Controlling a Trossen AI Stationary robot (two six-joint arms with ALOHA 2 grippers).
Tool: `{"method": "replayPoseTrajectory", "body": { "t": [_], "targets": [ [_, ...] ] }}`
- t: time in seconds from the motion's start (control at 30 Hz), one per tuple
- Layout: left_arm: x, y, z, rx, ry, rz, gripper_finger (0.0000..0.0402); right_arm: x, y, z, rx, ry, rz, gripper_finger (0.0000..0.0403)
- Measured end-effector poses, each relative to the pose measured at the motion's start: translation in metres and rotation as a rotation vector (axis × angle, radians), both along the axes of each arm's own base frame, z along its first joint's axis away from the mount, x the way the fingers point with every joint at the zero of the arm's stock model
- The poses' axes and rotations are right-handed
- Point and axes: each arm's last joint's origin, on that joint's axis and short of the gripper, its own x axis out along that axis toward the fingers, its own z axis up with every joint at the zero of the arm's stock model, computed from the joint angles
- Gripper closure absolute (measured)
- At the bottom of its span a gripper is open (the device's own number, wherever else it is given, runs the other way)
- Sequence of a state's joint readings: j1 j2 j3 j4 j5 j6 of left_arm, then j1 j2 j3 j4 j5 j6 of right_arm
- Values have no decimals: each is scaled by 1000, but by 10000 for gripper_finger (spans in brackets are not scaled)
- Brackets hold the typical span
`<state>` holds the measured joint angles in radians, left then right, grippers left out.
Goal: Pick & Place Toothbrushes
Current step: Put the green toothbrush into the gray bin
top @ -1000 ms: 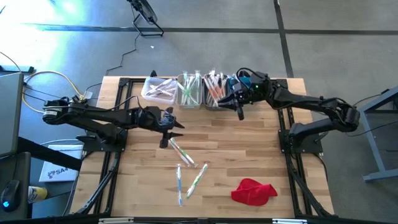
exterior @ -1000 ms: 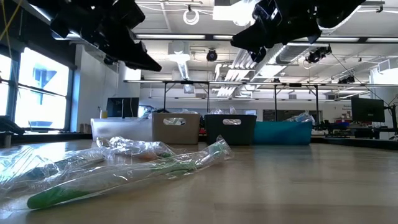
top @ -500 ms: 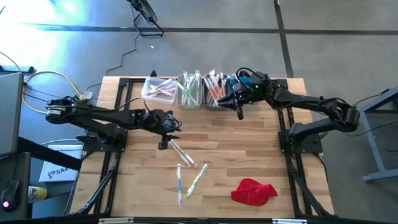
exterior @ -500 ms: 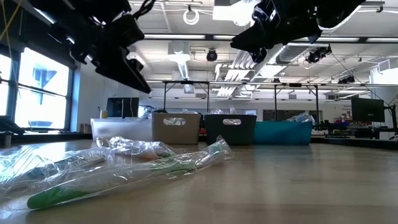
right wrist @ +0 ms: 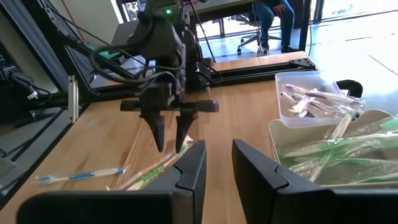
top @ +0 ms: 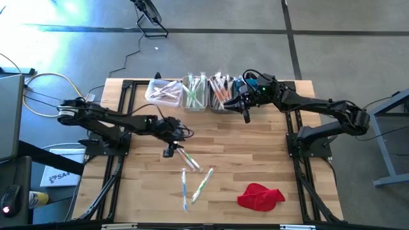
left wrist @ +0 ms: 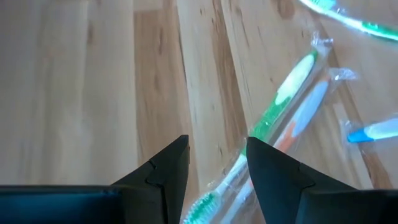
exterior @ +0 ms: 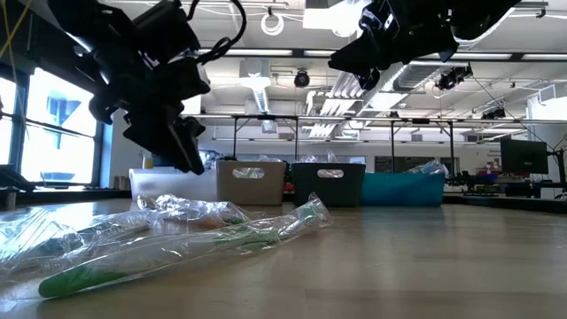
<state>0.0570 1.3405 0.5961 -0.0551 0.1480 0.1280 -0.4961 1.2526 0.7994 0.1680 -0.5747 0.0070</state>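
Several wrapped toothbrushes lie flat on the wooden table. A green [left wrist: 283, 93] and an orange one [left wrist: 306, 107] lie side by side [top: 187, 158]. Nearer the front lie a blue one [top: 184, 185] and another green one [top: 202, 184]. My left gripper [top: 170, 152] hangs open just above the pair's bristle end [left wrist: 217, 158], slanting down, and touches nothing [exterior: 190, 164]. My right gripper [top: 246, 117] hovers high in front of the bins at the far edge. It is open, with nothing between its fingers [right wrist: 217, 158].
Along the far edge stand a white bin [top: 163, 92], a beige bin [top: 195, 94], a grey bin [top: 219, 96] and a blue bin [top: 239, 86], with wrapped toothbrushes in them. A red cloth [top: 260, 196] lies at the front right. Bare wood lies between the bins and the loose toothbrushes.
My left gripper has come down toward the green and orange toothbrushes and has tipped its fingers further downward, staying open. The toothbrushes have not moved.
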Motion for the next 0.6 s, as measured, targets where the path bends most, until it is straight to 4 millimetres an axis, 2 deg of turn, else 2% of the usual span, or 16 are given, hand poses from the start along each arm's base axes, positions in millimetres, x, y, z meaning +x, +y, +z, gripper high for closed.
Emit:
{"method": "replayPoseTrajectory", "body": {
  "t": [0.33,0.6],
  "targets": [
    [6,-2,-25,-77,110,-19,245,0,0,0,-1,0,0,333],
    [8,-2,-34,-99,145,-32,245,0,0,0,-2,0,0,333]
  ]
}}
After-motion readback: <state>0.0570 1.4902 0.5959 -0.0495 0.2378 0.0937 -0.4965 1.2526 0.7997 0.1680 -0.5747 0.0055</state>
